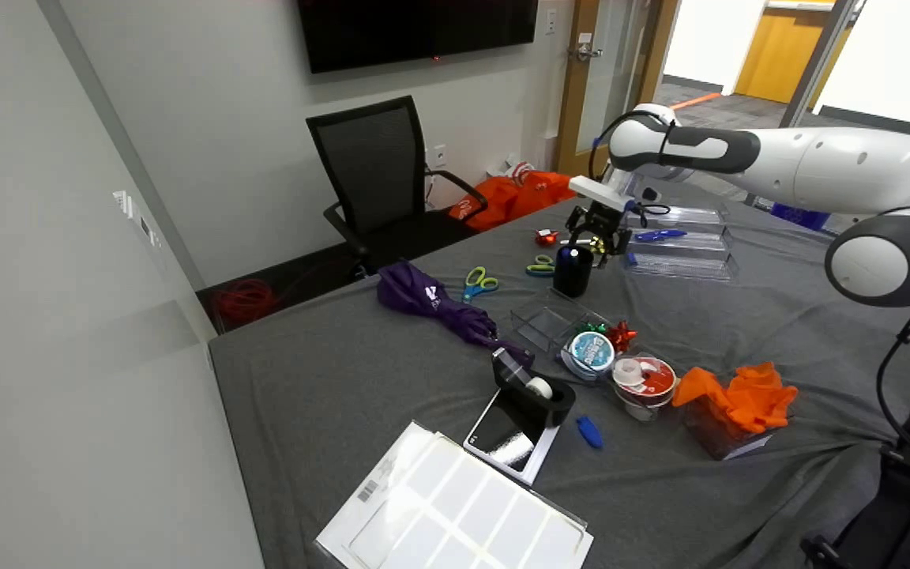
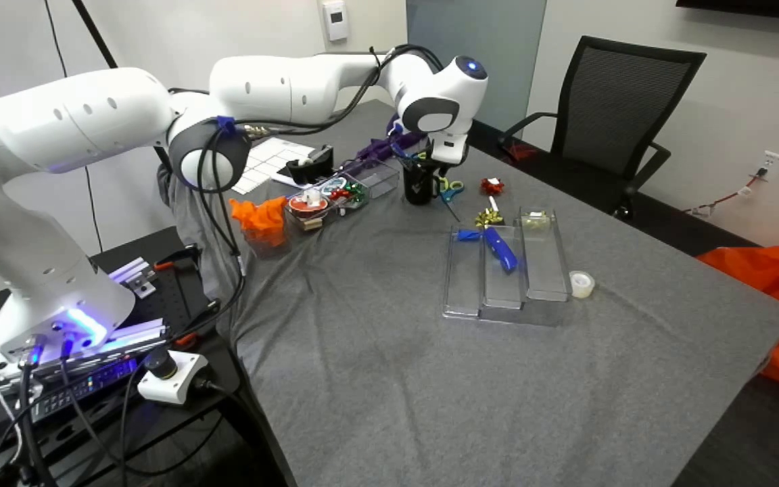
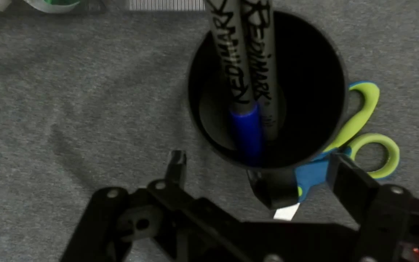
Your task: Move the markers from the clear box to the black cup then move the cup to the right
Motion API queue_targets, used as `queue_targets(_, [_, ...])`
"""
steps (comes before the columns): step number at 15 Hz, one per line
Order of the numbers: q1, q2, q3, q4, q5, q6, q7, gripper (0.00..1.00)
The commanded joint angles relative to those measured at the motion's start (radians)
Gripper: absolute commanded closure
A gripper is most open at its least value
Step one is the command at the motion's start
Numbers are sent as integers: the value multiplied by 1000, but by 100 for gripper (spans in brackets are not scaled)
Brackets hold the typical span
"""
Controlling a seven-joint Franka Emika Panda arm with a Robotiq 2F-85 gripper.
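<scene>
The black cup (image 1: 573, 271) stands upright on the grey-covered table and also shows in an exterior view (image 2: 419, 185). In the wrist view the black cup (image 3: 311, 83) has a handle (image 3: 276, 187) on the gripper's side. Two grey markers (image 3: 231, 54) stand leaning inside it, one with a blue end. My gripper (image 3: 258, 158) is open and empty above the cup, its fingers on either side of the handle, apart from it. A clear tiered plastic box (image 2: 464, 297) and a smaller clear box (image 1: 547, 318) beside the cup both show; I cannot tell which is the task's.
Scissors (image 3: 373, 156) lie beside the cup. The tiered box holds a blue cutter (image 2: 500, 249). A gold bow (image 2: 488, 218), a white stick (image 2: 493, 203), a red bow (image 2: 491, 186) and a tape roll (image 2: 581, 284) lie nearby. A purple umbrella (image 1: 439, 304) lies beyond.
</scene>
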Motion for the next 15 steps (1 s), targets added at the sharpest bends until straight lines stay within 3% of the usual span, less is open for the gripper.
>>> queue_targets(1, [18,-2,-21,-38,-25,54,7,0])
queue_targets(5, [28,12,-34,-40,-35,97,16,3])
queue_targets(6, [30,12,-38,-43,-37,100,20,26])
queue_targets(8, [32,10,-43,-48,-40,99,26,31])
queue_targets(15, [33,11,-55,-53,-40,93,31,80])
